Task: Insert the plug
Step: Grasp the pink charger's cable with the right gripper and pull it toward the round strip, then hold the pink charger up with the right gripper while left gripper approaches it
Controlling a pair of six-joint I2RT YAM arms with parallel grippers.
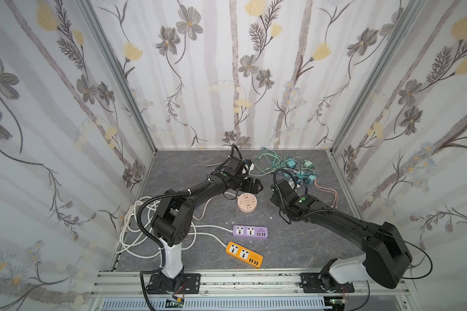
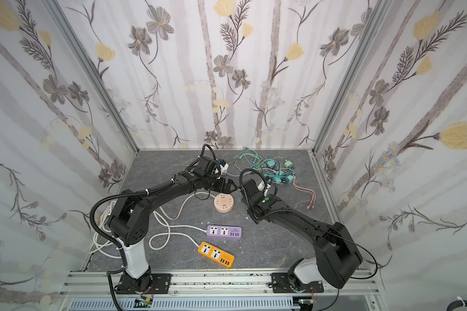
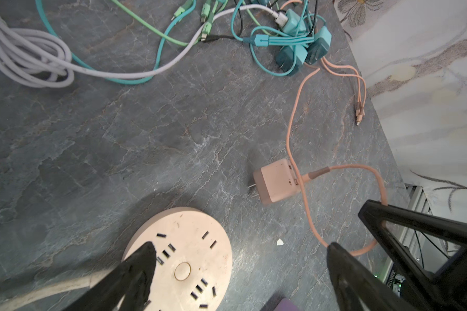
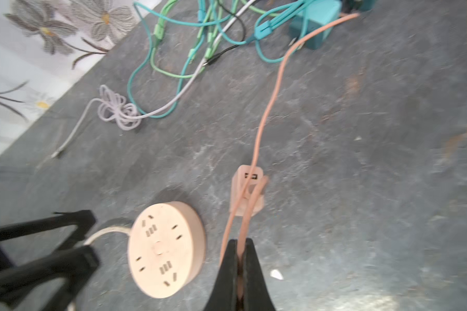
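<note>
The pink cube plug lies on its side on the grey tabletop, its prongs toward the round pink socket. A pink cable runs from the plug. My right gripper is shut on that cable a short way behind the plug, beside the round socket. My left gripper hangs open above the socket's edge with nothing between its fingers. Both top views show the socket between the two wrists, where the plug is hidden.
A purple power strip and an orange one lie nearer the front. A tangle of teal and green cables with teal plugs sits at the back right. White cords coil by the left arm's base.
</note>
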